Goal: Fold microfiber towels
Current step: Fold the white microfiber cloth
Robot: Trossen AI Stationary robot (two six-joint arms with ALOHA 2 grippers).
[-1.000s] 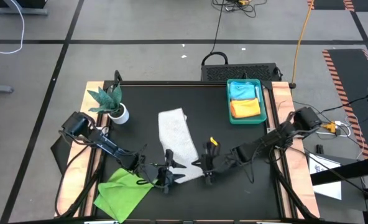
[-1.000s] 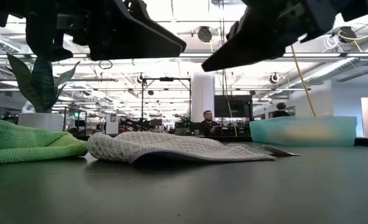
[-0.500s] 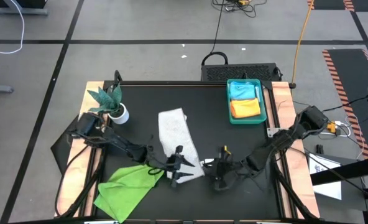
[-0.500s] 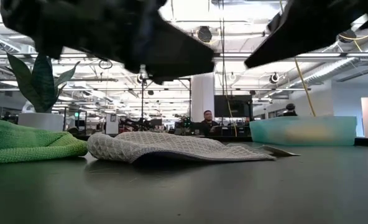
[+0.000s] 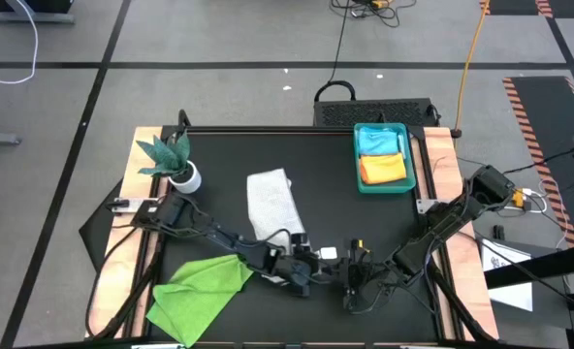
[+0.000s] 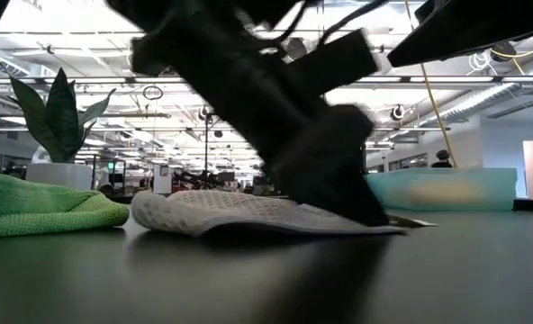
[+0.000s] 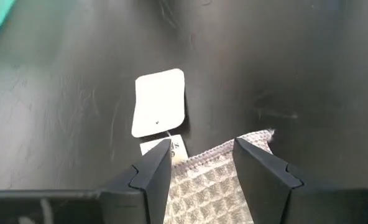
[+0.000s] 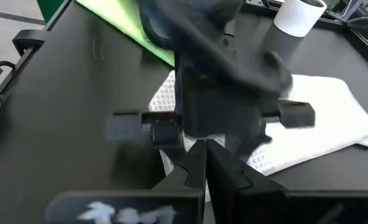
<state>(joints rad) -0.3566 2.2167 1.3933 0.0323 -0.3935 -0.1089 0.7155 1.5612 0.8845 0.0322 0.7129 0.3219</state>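
Over the last second, a sideways shift of the left gripper along the near end of the white-grey waffle-weave microfiber towel, from its 7 o'clock corner to its 5 o'clock corner. Now low at the black table there, fingers spread and straddling the cloth's corner, not yet pinching it; small white paper tag just beyond the tips. Meanwhile a retreat of the right gripper toward 5 o'clock of the table, fingers pressed together, holding nothing, facing the left gripper from just beside.

Towel itself unmoved: flat, as a long strip from table centre toward 6 o'clock. Lime green microfiber towel loose at 7 o'clock. Pale blue folded towel and orange folded towel inside the teal plastic tray at 1 o'clock. Potted green plant at 10 o'clock.

Likely meaning: corner grab lined up for the next fold of the strip; closing on that corner probably next, fold not begun.
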